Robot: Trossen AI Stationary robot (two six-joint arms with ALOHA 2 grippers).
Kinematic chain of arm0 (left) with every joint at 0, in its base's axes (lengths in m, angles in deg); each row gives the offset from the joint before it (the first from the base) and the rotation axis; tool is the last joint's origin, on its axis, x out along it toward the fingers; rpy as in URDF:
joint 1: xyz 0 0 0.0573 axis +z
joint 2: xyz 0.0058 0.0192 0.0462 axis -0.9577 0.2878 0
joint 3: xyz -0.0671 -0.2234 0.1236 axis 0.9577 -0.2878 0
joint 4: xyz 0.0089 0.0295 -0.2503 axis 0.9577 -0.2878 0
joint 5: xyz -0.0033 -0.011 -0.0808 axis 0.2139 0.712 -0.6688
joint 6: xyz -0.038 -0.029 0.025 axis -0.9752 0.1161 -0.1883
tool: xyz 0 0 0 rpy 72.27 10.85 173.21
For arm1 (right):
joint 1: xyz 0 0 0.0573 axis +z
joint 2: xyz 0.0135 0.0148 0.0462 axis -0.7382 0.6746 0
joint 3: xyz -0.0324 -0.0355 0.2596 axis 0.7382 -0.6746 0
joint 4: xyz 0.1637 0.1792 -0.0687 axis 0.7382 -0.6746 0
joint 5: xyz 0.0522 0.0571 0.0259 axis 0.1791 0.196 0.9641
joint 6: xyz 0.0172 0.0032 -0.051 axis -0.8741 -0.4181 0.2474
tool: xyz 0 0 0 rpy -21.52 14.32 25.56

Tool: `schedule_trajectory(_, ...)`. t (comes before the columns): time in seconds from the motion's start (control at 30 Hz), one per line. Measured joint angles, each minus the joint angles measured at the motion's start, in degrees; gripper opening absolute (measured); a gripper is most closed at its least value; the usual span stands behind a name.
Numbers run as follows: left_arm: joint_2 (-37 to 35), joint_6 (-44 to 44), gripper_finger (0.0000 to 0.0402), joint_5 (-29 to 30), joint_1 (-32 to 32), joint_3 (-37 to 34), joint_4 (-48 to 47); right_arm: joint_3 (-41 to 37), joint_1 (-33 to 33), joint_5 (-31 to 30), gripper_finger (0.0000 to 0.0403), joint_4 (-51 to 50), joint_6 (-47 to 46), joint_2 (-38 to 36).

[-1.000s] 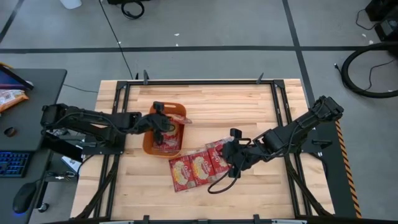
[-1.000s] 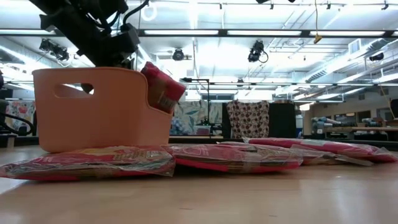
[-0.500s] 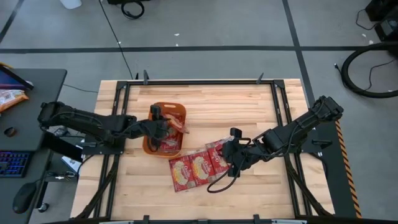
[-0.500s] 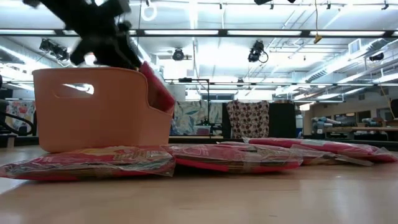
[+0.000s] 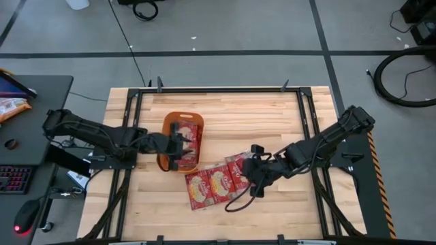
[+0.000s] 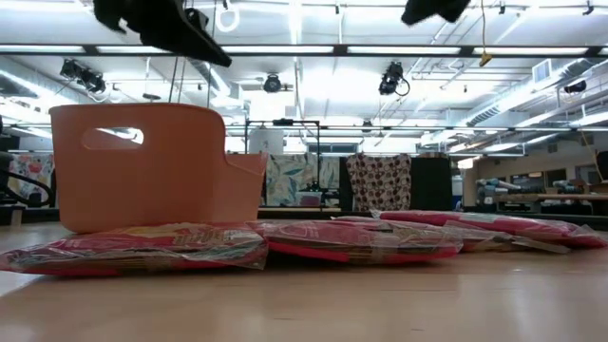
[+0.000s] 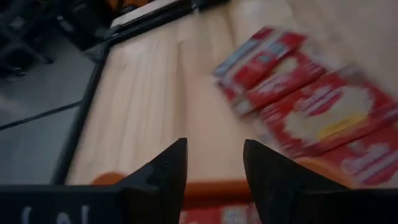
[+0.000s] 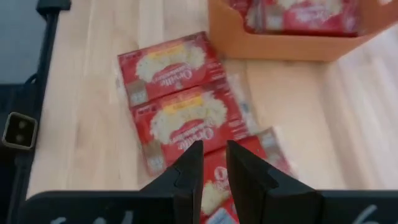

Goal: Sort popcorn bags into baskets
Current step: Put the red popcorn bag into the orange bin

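The left hand (image 5: 178, 145) hovers released over the orange basket (image 5: 165, 129) that holds red popcorn bags (image 5: 189, 133), while the right hand (image 5: 253, 171), nearly clenched and empty, hangs above the bags (image 5: 216, 180) on the bench (image 5: 272, 116), likely choosing one.

Both arms are black and jointed, with thin black cables running along them and blunt, matte black fingers (image 7: 165, 180).

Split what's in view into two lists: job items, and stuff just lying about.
Job items:
- popcorn bags on the table
- popcorn bags in the basket
- orange basket
- left tool, over the basket
- right tool, over the loose bags

Lying about:
- keyboard
- mouse
- cable coil
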Motion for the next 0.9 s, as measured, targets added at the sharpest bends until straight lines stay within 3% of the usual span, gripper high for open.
schedule_trajectory(0.3, 2.06, -2.93, 0.0162, -0.78, -0.20, 0.02, 2.74, -8.31, 0.48, 4.34, 0.0081, 1.18, -6.52, 1.37)
schedule_trajectory(0.47, 2.81, -5.94, 0.0162, -0.75, -0.04, -0.04, 8.58, -11.76, 0.78, -0.24, 0.0111, 0.61, -12.84, 2.54)
schedule_trajectory(0.63, 4.73, -6.04, 0.0162, -0.75, 0.00, 0.02, 13.52, -11.89, 1.03, -1.11, 0.0136, -1.36, -13.12, 6.20)
schedule_trajectory(0.83, 6.61, -4.93, 0.0162, -0.75, 0.07, -0.08, 13.56, -11.89, 2.49, 5.44, 0.0143, -6.18, -11.00, 10.52)
schedule_trajectory(0.9, 7.33, -4.57, 0.0162, -0.76, 0.07, 0.01, 14.53, -11.89, 4.79, 4.89, 0.0144, -7.09, -9.97, 11.12)
